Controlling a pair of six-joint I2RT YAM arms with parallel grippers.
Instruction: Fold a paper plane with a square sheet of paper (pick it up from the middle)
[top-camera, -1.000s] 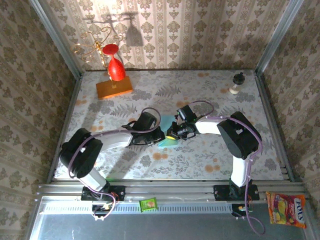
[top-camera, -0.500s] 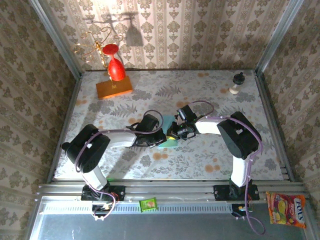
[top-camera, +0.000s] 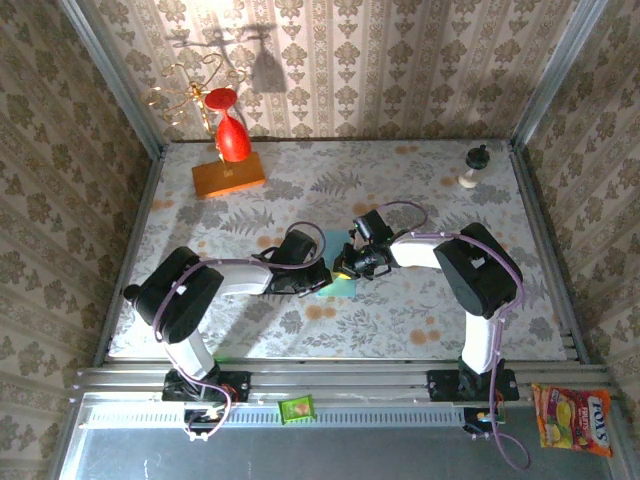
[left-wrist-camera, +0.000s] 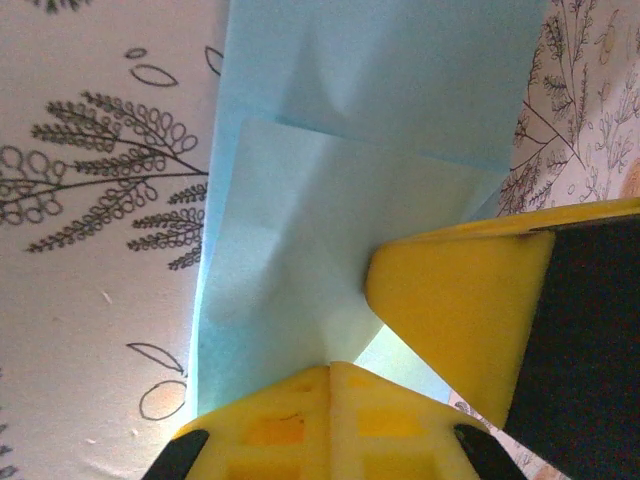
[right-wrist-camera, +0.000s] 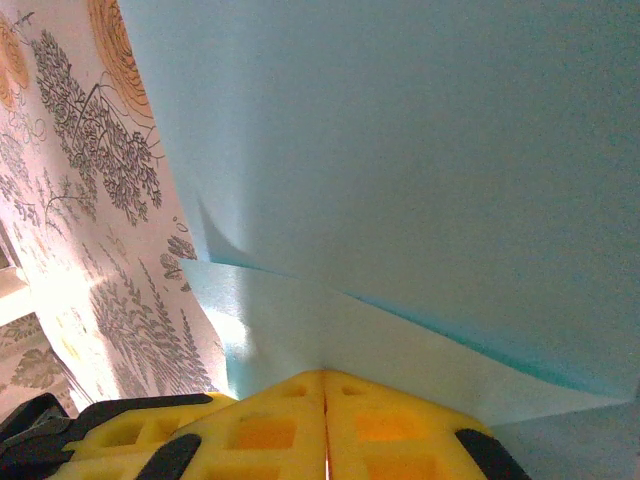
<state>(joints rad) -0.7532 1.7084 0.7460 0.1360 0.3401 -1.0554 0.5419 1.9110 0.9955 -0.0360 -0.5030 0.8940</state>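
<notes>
Counter (top-camera: 400, 310): pale top printed with grey fern leaves and orange spots.
Far left corner: orange block (top-camera: 228, 177), lying flat, slightly skewed to the counter edge.
Far right corner: small black-topped piece (top-camera: 472, 168) on a pale base, upright.
Centre: light-blue sheet of paper (top-camera: 342, 286), partly folded. The lower layer lies flat on the counter, and the wrist views show one flap lifted off it along a crease.
Block, small piece and paper are well apart.

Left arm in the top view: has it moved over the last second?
Yes. Its elbow has swung right, away from the table's left edge, while the left pincer stays shut on the square sheet of paper.
</notes>
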